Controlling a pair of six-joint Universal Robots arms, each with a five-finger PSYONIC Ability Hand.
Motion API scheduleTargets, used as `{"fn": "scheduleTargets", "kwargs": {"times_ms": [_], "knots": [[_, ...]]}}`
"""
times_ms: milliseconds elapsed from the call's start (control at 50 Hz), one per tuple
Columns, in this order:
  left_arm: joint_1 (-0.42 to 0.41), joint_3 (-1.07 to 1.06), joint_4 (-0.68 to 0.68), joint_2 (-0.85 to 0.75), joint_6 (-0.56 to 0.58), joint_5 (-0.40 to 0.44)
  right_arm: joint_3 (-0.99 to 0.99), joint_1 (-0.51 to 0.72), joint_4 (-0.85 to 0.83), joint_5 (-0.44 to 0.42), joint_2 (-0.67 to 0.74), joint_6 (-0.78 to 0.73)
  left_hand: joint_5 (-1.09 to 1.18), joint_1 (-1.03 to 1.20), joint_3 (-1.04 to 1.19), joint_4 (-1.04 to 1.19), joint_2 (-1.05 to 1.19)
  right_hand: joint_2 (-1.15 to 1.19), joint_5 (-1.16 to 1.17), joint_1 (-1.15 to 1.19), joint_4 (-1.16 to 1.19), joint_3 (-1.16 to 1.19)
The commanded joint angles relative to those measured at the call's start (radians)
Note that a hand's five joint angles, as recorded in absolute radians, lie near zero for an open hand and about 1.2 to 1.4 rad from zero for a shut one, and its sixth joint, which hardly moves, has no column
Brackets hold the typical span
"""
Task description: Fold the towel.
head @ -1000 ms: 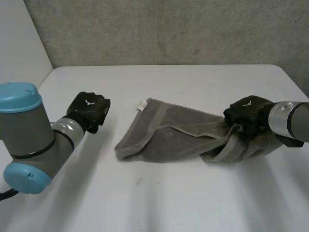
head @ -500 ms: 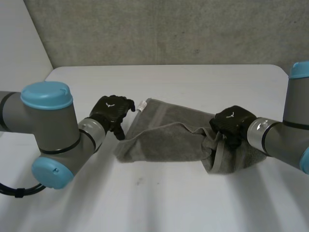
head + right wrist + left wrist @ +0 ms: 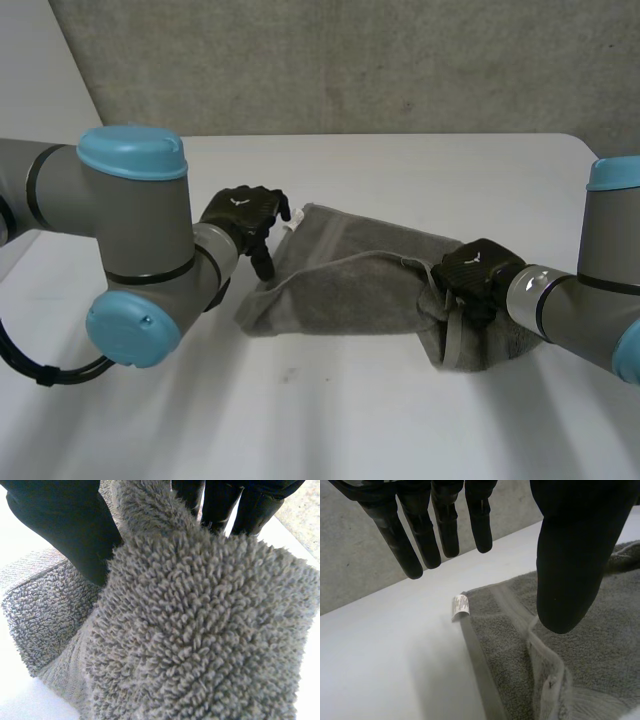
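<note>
While the towel [image 3: 350,285] is being pinched by the right hand [image 3: 478,276] for folding, the left hand [image 3: 243,211] is being held open over its tagged corner [image 3: 465,600].

A white tabletop [image 3: 380,420] is seen spread across the head view, and its far edge is met by a rough grey concrete wall [image 3: 400,60]. A small dark speck [image 3: 288,377] is seen on the tabletop, towards its near side. A plain white panel [image 3: 40,90] is set beside the wall, at the tabletop's far left corner. In the left wrist view the white surface is backed by the mottled grey wall.
</note>
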Motion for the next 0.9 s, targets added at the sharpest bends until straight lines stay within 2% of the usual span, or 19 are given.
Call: {"fn": "scheduleTargets", "kwargs": {"times_ms": [20, 200, 420, 480, 500, 520, 540, 560, 580, 800, 840, 860, 900], "knots": [[-0.066, -0.004, -0.071, -0.021, -0.002, -0.016, 0.005, 0.0, -0.001, 0.001, 0.001, 0.0, 0.051, 0.047, 0.048, 0.05, 0.049, 0.23, 0.286, 0.513, 0.204, 0.218], [-0.08, 0.038, -0.068, -0.118, 0.019, -0.099, 0.016, 0.002, -0.001, -0.001, 0.001, 0.0, 0.051, 0.047, 0.048, 0.05, 0.049, 0.23, 0.286, 0.513, 0.204, 0.218], [-0.063, 0.088, -0.069, -0.207, 0.028, -0.131, 0.032, 0.003, -0.018, -0.001, 0.0, -0.005, 0.066, 0.061, 0.062, 0.065, 0.064, 0.23, 0.286, 0.513, 0.204, 0.218], [-0.063, 0.089, -0.066, -0.218, 0.034, -0.132, 0.034, 0.003, -0.021, 0.001, 0.0, -0.006, 0.183, 0.179, 0.18, 0.182, 0.181, 0.23, 0.286, 0.513, 0.204, 0.218], [-0.063, 0.089, -0.065, -0.219, 0.041, -0.132, 0.034, 0.003, -0.021, 0.001, 0.0, -0.008, 0.355, 0.35, 0.351, 0.354, 0.353, 0.23, 0.286, 0.513, 0.204, 0.218], [-0.063, 0.088, -0.062, -0.218, 0.044, -0.134, 0.034, 0.003, -0.021, 0.001, 0.0, -0.009, 0.618, 0.614, 0.615, 0.617, 0.616, 0.23, 0.286, 0.513, 0.204, 0.218], [-0.063, 0.088, -0.062, -0.218, 0.044, -0.134, 0.034, 0.003, -0.021, 0.001, 0.0, -0.009, 0.621, 0.616, 0.617, 0.62, 0.619, 0.23, 0.286, 0.513, 0.204, 0.218], [-0.063, 0.085, -0.06, -0.216, 0.048, -0.139, 0.032, 0.003, -0.021, 0.001, 0.0, -0.009, 0.888, 0.884, 0.885, 0.887, 0.886, 0.23, 0.286, 0.513, 0.204, 0.218], [-0.065, 0.083, -0.06, -0.212, 0.048, -0.146, 0.029, 0.002, -0.021, 0.001, -0.003, -0.009, 0.957, 0.953, 0.954, 0.956, 0.955, 0.23, 0.286, 0.513, 0.204, 0.218], [-0.076, 0.014, -0.063, -0.078, 0.057, -0.149, -0.03, 0.005, 0.036, -0.007, -0.063, 0.028, 0.958, 0.953, 0.955, 0.957, 0.956, 0.23, 0.286, 0.513, 0.204, 0.218], [-0.062, -0.014, -0.063, -0.04, 0.115, -0.148, -0.085, 0.002, 0.162, -0.013, -0.066, 0.058, 0.958, 0.953, 0.955, 0.957, 0.956, 0.23, 0.286, 0.513, 0.204, 0.218], [-0.062, -0.014, -0.063, -0.04, 0.116, -0.148, -0.086, 0.002, 0.163, -0.013, -0.066, 0.058, 0.958, 0.953, 0.955, 0.957, 0.956, 0.23, 0.286, 0.513, 0.204, 0.218], [-0.022, -0.02, -0.06, -0.038, 0.206, -0.146, -0.17, -0.011, 0.319, -0.033, -0.028, 0.045, 0.958, 0.953, 0.955, 0.957, 0.956, 0.23, 0.286, 0.513, 0.204, 0.218]]}}
